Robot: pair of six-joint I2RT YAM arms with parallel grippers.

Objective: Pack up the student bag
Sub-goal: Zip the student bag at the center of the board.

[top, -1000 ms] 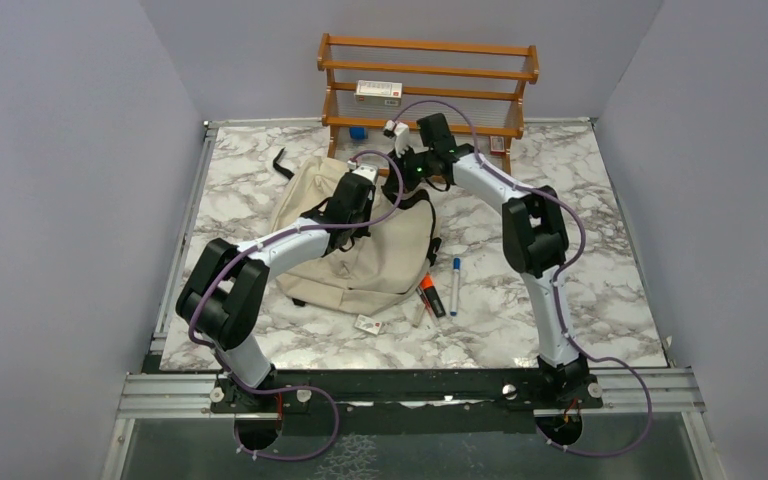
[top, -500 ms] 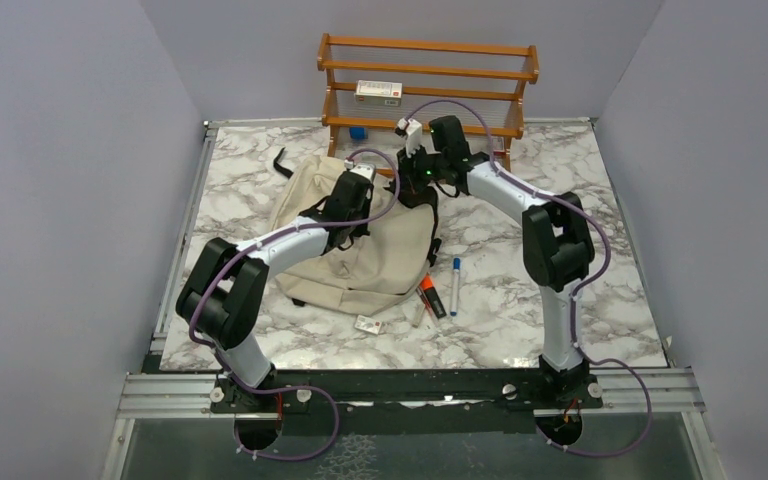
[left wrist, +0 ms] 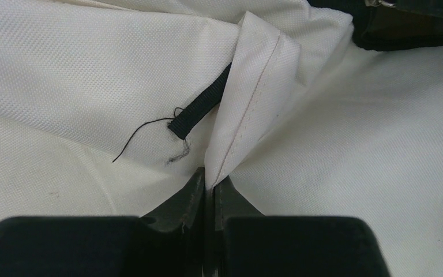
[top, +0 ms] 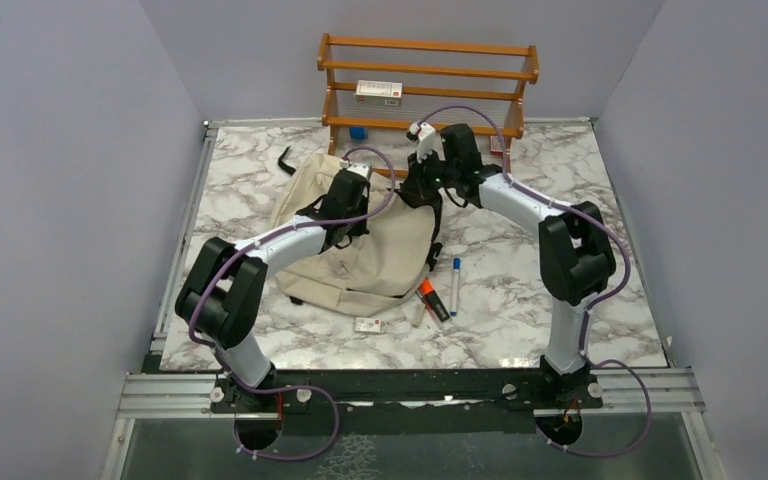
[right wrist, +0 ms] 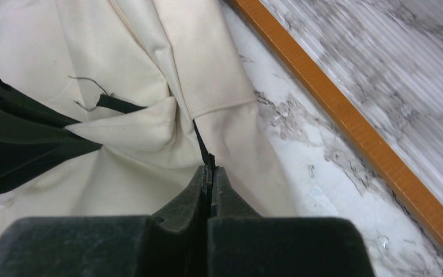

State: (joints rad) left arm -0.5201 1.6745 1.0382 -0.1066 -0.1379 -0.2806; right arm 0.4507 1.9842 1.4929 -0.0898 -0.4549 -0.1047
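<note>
Student bag [top: 388,262] whole from above — wrist views, jaws nipping it

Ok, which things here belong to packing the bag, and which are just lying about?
Job: bag; left pincer and right pincer pinching it; probably also orange marker, blue pen, small box.
Lying about: rack, shelf box, blue block.
</note>
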